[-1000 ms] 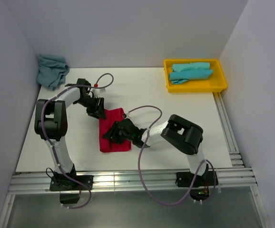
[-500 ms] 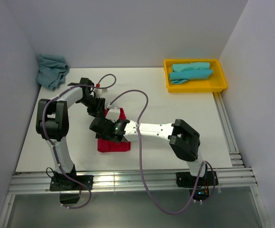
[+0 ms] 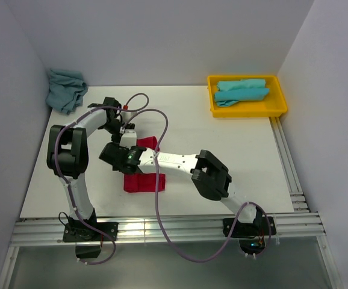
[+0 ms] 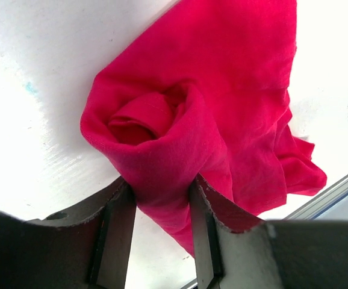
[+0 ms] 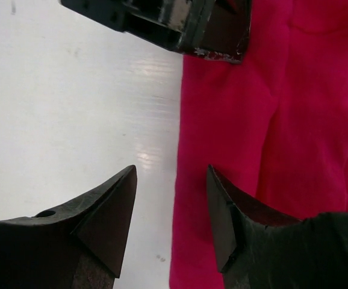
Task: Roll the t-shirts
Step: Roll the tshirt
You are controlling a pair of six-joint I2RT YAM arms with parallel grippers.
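Observation:
The red t-shirt (image 3: 141, 182) lies on the white table (image 3: 222, 156) with its left edge curled into a loose roll (image 4: 156, 120). My left gripper (image 4: 162, 192) is shut on that rolled edge, the cloth pinched between both fingers; in the top view it sits at the shirt's far left corner (image 3: 129, 138). My right gripper (image 5: 171, 174) is open, its jaws straddling the shirt's left edge (image 5: 222, 120), just below the left gripper's finger (image 5: 186, 24); from above it is at the shirt's left side (image 3: 115, 154). Turquoise t-shirts (image 3: 241, 90) lie in the tray.
The yellow tray (image 3: 279, 102) stands at the back right. A crumpled turquoise t-shirt (image 3: 65, 89) lies in the back left corner by the wall. The right arm (image 3: 180, 161) reaches across the red shirt, its cable (image 3: 160, 129) arching over. Rails (image 3: 288, 162) line the right edge.
The right arm has swung left across the red shirt to its left edge. The shirt's left edge is being rolled toward the right side. The left gripper stayed on it.

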